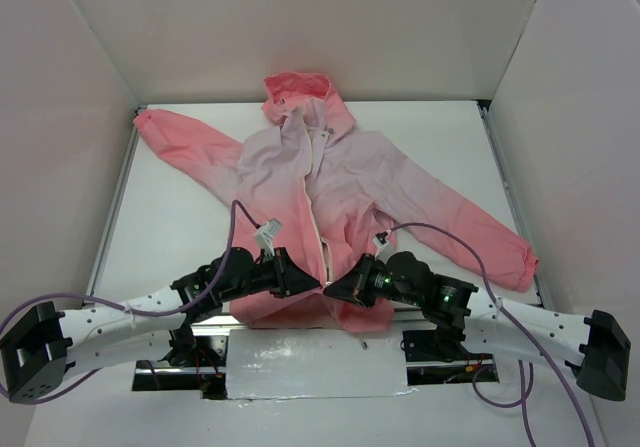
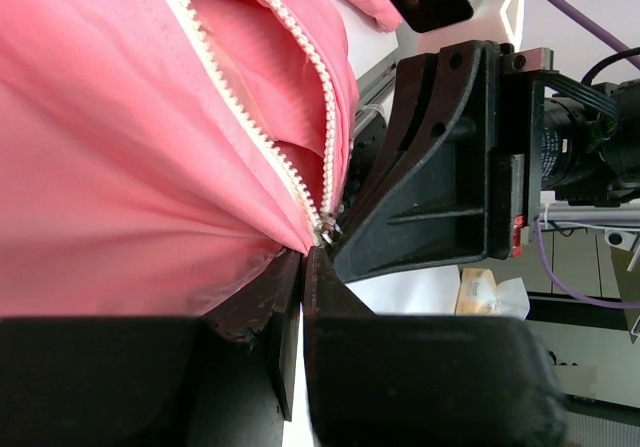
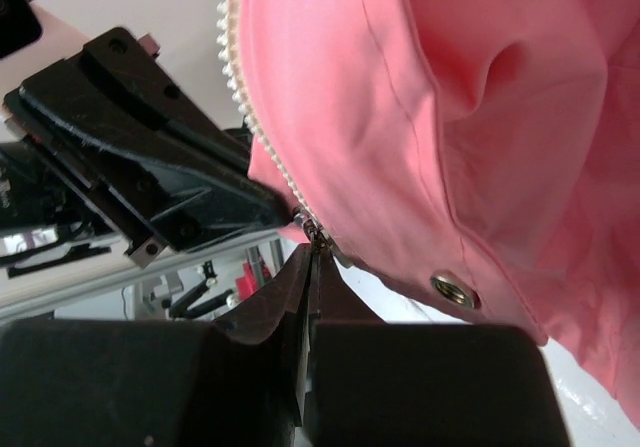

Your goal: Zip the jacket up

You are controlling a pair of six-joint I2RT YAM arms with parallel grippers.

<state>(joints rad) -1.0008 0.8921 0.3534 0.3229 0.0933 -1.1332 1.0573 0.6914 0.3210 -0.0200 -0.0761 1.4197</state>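
The jacket (image 1: 400,182) lies flat on the white table, hood at the far end, coral pink at hem and sleeves, pale lilac across the chest. Its white zipper (image 1: 318,207) gapes open up the front. Both grippers meet at the near hem. My left gripper (image 1: 308,283) is shut on the hem fabric (image 2: 285,229) just below the zipper's base, beside the metal slider (image 2: 326,231). My right gripper (image 1: 334,289) is shut on the small metal zipper pull (image 3: 316,235) at the bottom of the teeth (image 3: 262,137). The two gripper tips almost touch.
White walls (image 1: 70,117) box the table in on three sides. A silver taped panel (image 1: 315,364) lies between the arm bases at the near edge. Purple cables (image 1: 235,229) arch over both arms. A brass eyelet (image 3: 455,290) sits in the hem near my right gripper.
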